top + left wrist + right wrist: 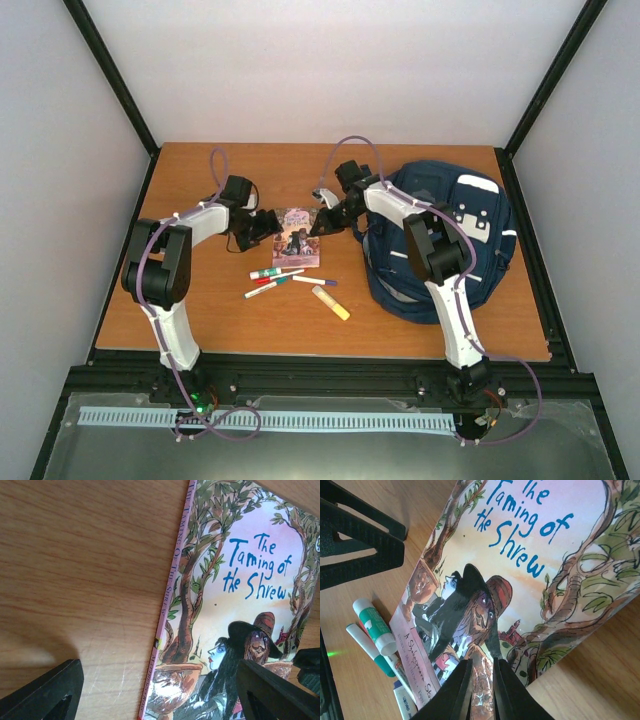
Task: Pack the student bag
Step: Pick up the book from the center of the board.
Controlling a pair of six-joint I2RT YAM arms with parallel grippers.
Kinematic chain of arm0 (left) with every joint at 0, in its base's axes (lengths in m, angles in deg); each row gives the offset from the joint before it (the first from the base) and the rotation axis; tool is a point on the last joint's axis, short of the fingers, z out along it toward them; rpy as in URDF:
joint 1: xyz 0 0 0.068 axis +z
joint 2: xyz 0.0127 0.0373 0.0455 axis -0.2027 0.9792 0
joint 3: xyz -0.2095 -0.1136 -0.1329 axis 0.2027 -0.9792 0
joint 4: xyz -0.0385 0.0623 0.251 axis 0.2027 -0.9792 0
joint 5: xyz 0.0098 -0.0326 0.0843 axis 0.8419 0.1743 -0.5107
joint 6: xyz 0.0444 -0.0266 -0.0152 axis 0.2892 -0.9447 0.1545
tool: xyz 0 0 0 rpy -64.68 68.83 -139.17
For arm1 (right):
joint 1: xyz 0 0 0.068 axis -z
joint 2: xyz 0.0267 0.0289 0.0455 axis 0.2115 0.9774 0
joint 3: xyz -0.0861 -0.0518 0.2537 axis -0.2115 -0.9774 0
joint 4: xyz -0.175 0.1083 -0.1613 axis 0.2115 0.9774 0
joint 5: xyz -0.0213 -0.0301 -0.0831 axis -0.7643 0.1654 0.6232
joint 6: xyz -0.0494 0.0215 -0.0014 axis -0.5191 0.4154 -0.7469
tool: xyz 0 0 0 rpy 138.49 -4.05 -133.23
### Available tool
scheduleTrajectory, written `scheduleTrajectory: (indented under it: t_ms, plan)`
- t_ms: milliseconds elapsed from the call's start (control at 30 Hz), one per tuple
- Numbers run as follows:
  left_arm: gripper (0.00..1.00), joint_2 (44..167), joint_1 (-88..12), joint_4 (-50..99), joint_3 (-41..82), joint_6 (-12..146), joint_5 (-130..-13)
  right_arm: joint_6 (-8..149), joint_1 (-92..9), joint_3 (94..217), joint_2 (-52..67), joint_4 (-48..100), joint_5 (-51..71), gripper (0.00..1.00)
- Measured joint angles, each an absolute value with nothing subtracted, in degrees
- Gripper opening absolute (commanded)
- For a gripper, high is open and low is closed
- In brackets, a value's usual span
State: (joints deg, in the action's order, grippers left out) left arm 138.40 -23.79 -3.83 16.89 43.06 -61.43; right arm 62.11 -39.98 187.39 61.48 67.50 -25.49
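The navy student bag (478, 232) lies at the right of the table, partly under my right arm. A paperback, "The Taming of the Shrew" (297, 240), lies flat at the table's middle. My left gripper (268, 226) is open and low at the book's left edge. In the left wrist view (160, 692) one finger is over bare wood and the other over the cover (250, 580). My right gripper (322, 222) is at the book's right edge. In the right wrist view (482, 682) its fingers are nearly together, tips down on the cover (520, 570), with nothing between them.
Several markers (275, 272) and a yellow highlighter (331, 302) lie just in front of the book. A green-and-white marker (372, 622) shows beside the book's bottom edge. The left gripper's fingers (355, 535) are astride the book's left edge. A black frame borders the table.
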Motion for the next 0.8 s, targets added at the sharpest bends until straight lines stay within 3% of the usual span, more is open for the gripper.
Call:
scheduleTrajectory:
  t_ms: [433, 800]
  plan:
    - [0.86, 139.82, -23.57, -1.29, 17.2, 43.02, -56.71, 65.1, -40.07, 187.26, 63.3, 67.37, -23.89, 0.11]
    - [0.78, 142.55, -23.22, 2.95, 18.11, 42.45, -48.29, 65.41, -39.91, 187.26, 63.78, 67.17, -24.9, 0.11]
